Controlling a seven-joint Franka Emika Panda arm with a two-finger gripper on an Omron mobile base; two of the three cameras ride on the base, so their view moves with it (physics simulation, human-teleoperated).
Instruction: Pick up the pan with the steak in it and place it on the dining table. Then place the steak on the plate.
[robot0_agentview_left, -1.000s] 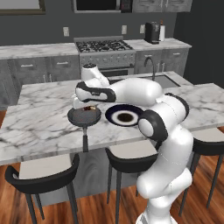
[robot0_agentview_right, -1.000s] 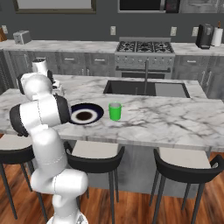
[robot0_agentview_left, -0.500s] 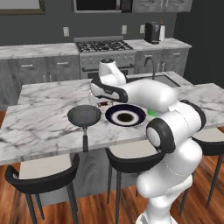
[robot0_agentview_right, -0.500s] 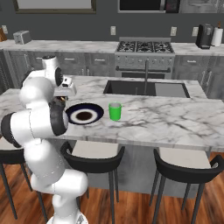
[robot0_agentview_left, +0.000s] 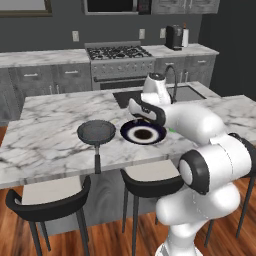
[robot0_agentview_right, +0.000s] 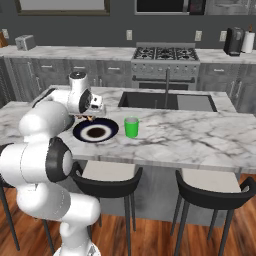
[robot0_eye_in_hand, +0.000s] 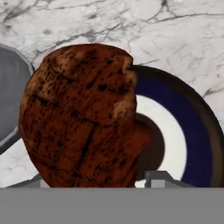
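the dining table (robot0_agentview_left: 45, 145), a long white-and-grey veined marble island, runs across the foreground w/ a built-in sink (robot0_agentview_right: 165, 100) and a dark faucet (robot0_agentview_right: 166, 85) at its far side. three black stools w/ pale seats are tucked under the near edge, e.g. one stool (robot0_agentview_right: 212, 186); floor is reddish wood. behind, grey cabinets carry a marble wall counter w/ a stove (robot0_agentview_left: 119, 52), a coffee machine (robot0_agentview_left: 173, 36) to its right, and a toaster (robot0_agentview_right: 24, 42) far left in the right base view. the pan (robot0_agentview_left: 96, 132) sits on the table top, round and dark grey, interior bare, its black handle pointing toward the near edge. just beside it, to its right in the left base view, lies the plate (robot0_agentview_left: 144, 133): dark blue band, white ring, dark centre; whether pan and plate touch can't be told. a green cup (robot0_agentview_right: 131, 127) stands upright near the plate on its other side. the gripper (robot0_agentview_right: 88, 118) hangs above the far part of the plate, at its rim. the steak (robot0_eye_in_hand: 83, 116) sits btw the jaws, gripped and lifted clear of the surface; in the hand view it looms large, dark reddish-brown and mottled, overlapping the plate's left edge w/ the pan's rim at far left.
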